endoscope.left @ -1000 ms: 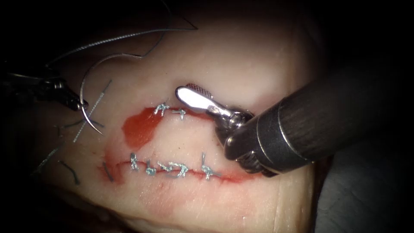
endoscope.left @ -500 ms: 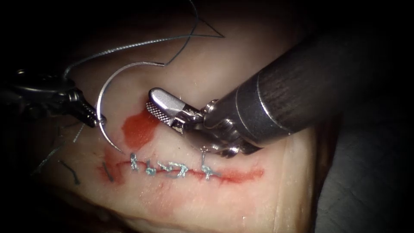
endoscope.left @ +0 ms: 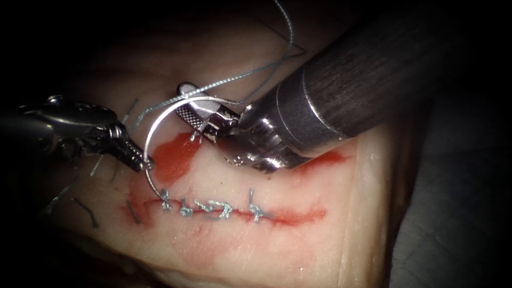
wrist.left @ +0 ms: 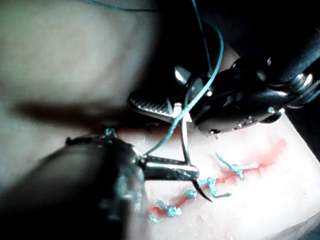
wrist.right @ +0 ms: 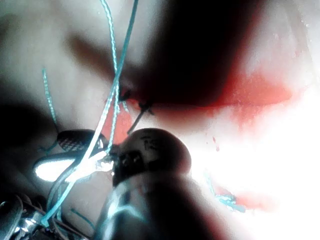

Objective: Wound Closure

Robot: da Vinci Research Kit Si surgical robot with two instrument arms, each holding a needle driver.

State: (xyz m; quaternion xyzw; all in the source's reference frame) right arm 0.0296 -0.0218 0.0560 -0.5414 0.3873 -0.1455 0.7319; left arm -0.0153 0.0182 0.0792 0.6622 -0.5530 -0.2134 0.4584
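Observation:
My left tool (endoscope.left: 143, 164) comes in from the left with its jaws shut on the curved needle (endoscope.left: 145, 140), about a third of the way back from the tip. The tip hangs free just above the left end of the lower stitched cut (endoscope.left: 213, 209). The same grip shows in the left wrist view, with the left tool (wrist.left: 192, 172) on the needle (wrist.left: 184, 135). My right tool (endoscope.left: 181, 100) stands open over the upper cut, its jaws behind the needle's rear arc. Thread (endoscope.left: 256, 69) runs up from the needle's tail. The right tool (wrist.right: 50, 155) holds nothing.
The tissue (endoscope.left: 240, 250) carries two cuts. Red fluid (endoscope.left: 173, 157) pools at the upper cut's left end, and the lower cut has several knotted stitches. Cut thread ends (endoscope.left: 88, 210) lie on the tissue at the left. The right shaft (endoscope.left: 346, 85) covers the upper right.
The left tool carried the needle rightward and down toward the lower cut's left end. The right tool swung left and up from the upper cut to the needle's rear arc.

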